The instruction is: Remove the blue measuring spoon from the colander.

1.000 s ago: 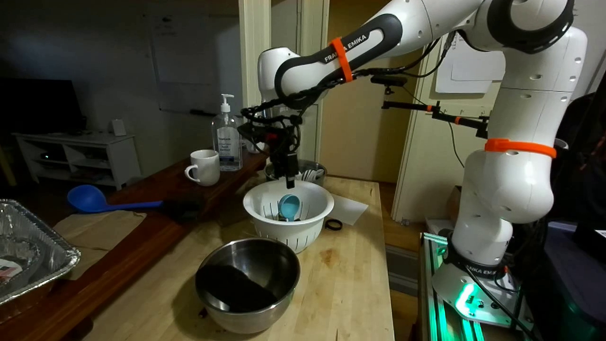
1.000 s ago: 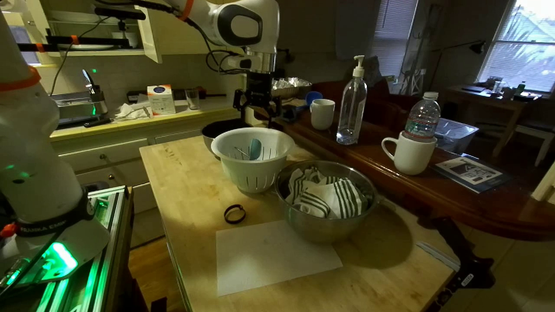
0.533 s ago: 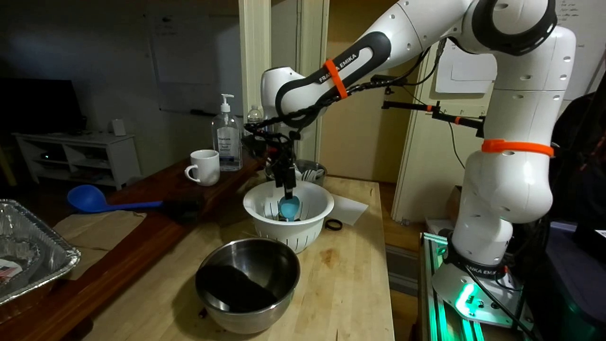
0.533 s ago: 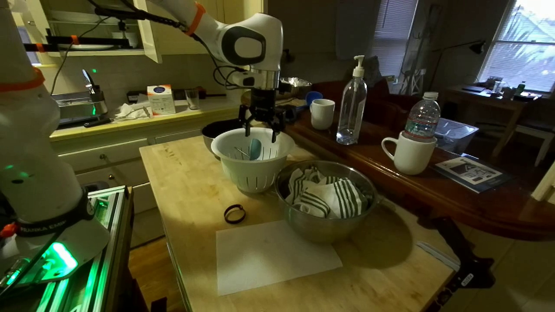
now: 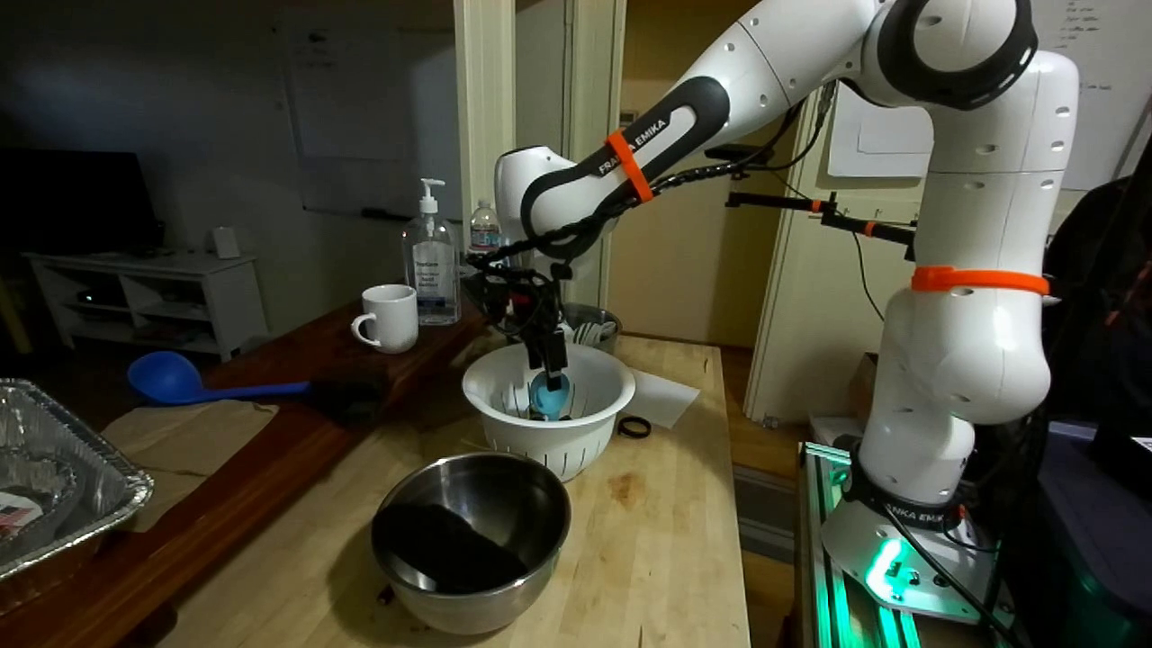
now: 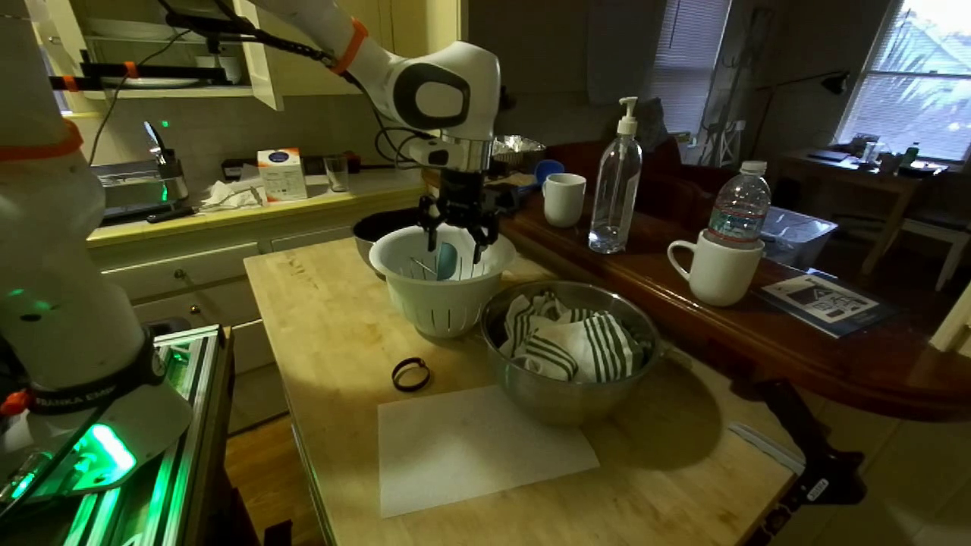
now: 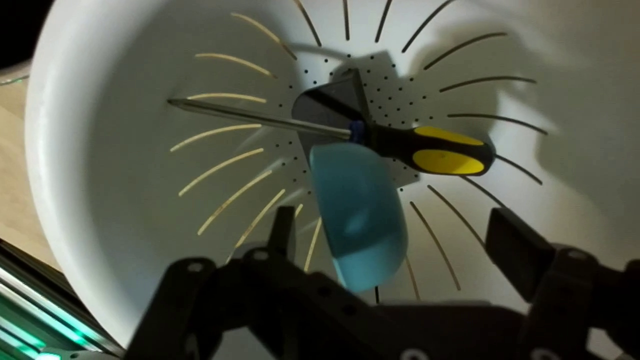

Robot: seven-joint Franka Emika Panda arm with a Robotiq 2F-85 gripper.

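The blue measuring spoon (image 7: 360, 215) is inside the white colander (image 7: 75, 130), its rounded turquoise scoop tilted on edge; its handle is hidden. The spoon also shows in both exterior views (image 5: 549, 401) (image 6: 446, 262). The colander stands on the wooden table in both exterior views (image 5: 540, 441) (image 6: 444, 303). My gripper (image 7: 392, 220) is open and empty, pointing down, with its fingertips below the colander's rim. In the wrist view one finger is on each side of the scoop, with gaps on both sides. The gripper also shows in an exterior view (image 6: 454, 252).
A screwdriver (image 7: 445, 150) with a yellow and black handle and a dark flat piece (image 7: 325, 107) lie in the colander by the spoon. A steel bowl (image 5: 531, 585) and a bowl holding a striped towel (image 6: 561, 402) flank the colander. A pump bottle (image 5: 432, 270) stands on the ledge.
My gripper has moved down, from above the colander to inside its rim at the spoon. The fingers stay open. The spoon and colander have not moved.
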